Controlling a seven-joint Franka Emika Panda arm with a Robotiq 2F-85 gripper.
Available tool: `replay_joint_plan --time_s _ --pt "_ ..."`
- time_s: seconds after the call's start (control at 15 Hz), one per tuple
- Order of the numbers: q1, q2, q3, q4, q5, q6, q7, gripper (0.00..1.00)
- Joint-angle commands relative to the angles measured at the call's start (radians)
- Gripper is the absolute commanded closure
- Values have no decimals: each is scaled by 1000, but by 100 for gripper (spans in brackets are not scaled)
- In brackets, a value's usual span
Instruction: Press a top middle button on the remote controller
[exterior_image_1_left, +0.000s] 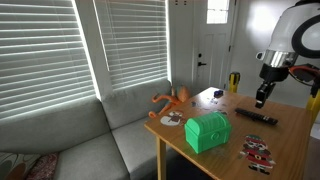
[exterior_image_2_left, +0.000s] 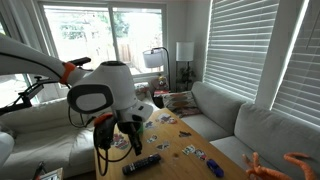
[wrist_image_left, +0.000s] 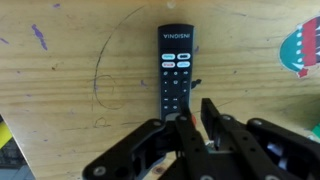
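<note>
The step in hand is the approach: the gripper (wrist_image_left: 196, 118) hangs over the desk (wrist_image_left: 70, 110) and has not touched the remote controller (wrist_image_left: 175, 66). In the wrist view its two fingers look mostly closed with nothing between them, which suits poking a button. A small gap remains.

The remote controller lies flat on the desk just ahead of the fingertips, its length in line with the gripper and its near end closest to them. In both exterior views it sits below the gripper (exterior_image_1_left: 262, 99), clearly apart from it.

The next move calls for carrying the gripper along the remote to the near, unlabelled end. There it must centre over the middle button of the top group and come straight down with a light touch, since a slim remote could skid or tip.

By count there is one gripper (exterior_image_2_left: 110, 141) and one remote controller (exterior_image_2_left: 142, 163). There is also one green chest (exterior_image_1_left: 207, 132), off to the side of the gripper, and one orange toy (exterior_image_1_left: 170, 100) well beyond that. The buttons are partly hidden by the gripper.
</note>
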Motion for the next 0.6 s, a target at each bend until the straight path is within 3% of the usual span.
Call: replay_joint_plan --time_s 0.0,0.53 --pt "-12 24 -12 -8 0 51 -32 100" --pt "-15 82 -19 3 1 97 -40 100"
